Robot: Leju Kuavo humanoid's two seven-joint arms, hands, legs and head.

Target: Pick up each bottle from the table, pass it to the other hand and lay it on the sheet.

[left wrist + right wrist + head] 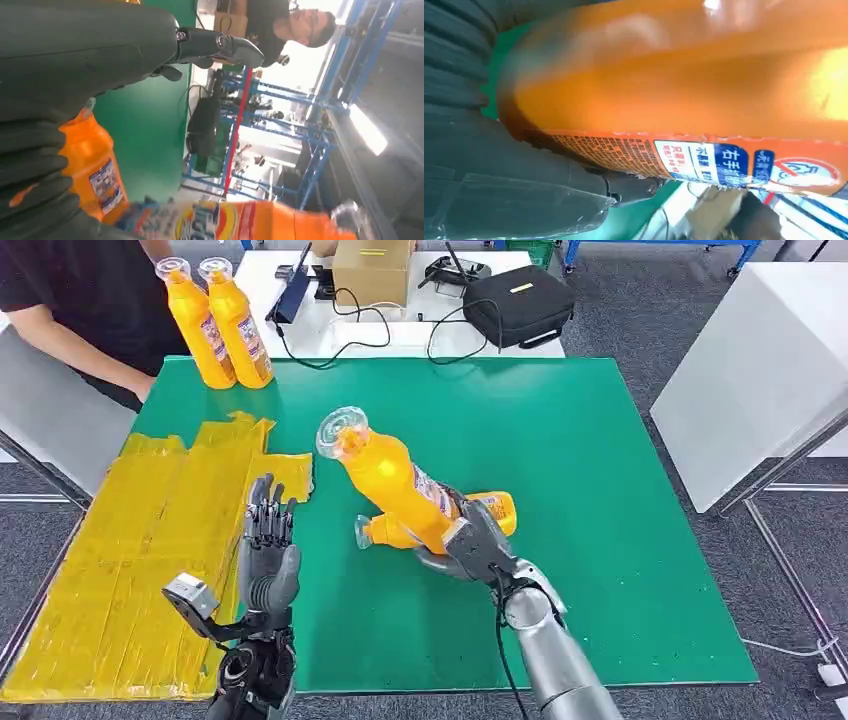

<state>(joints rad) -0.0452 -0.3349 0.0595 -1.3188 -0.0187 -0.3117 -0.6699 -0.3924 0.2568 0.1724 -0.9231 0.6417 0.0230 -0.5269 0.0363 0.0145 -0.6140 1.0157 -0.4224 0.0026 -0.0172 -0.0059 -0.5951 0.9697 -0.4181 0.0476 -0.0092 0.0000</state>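
Four orange plastic bottles with clear caps were seen on or above the green table (600, 490). One tilted bottle (385, 472) was gripped near its base by the right hand (478, 545), lifted just above a lying bottle (490, 506). Two upright bottles (218, 324) were stood at the table's far left corner. The left hand (268, 545) was held empty with fingers straight, at the edge of the yellow taped sheet (140, 540). For a clean handover, the lifted bottle should be brought toward the left hand and released only once gripped.
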